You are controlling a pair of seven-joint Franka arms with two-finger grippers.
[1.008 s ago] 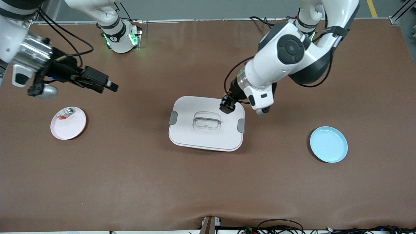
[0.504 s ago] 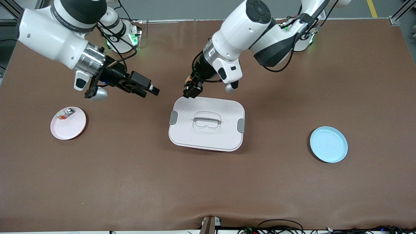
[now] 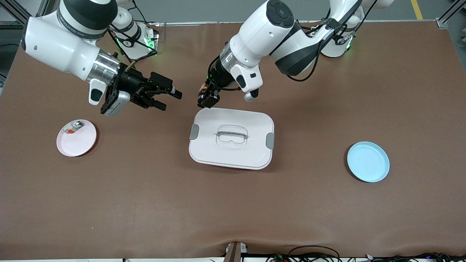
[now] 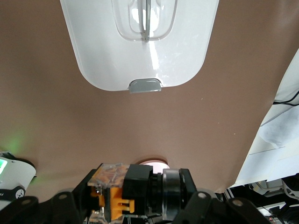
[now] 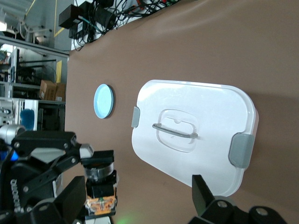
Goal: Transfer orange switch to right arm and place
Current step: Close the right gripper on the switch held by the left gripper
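My left gripper (image 3: 205, 99) is shut on the orange switch (image 3: 202, 88), a stubby black part with an orange end, and holds it in the air over the table by the white box's corner toward the right arm's end. In the left wrist view the switch (image 4: 135, 184) sits across the left gripper (image 4: 140, 200). My right gripper (image 3: 169, 100) is open and empty, in the air, pointing at the switch a short gap away. In the right wrist view the switch (image 5: 99, 184) shows ahead of the right gripper (image 5: 138, 191), close to one of its fingers (image 5: 74, 193).
A white lidded box (image 3: 251, 156) with a clear handle stands mid-table. A pink plate (image 3: 82, 143) holding a silvery-clear part (image 3: 74, 126) lies toward the right arm's end. A blue plate (image 3: 367, 162) lies toward the left arm's end.
The left gripper lifted the switch off from over the box lid and carried it toward the right arm. The right gripper swung in toward it and turned its open fingers to face it.
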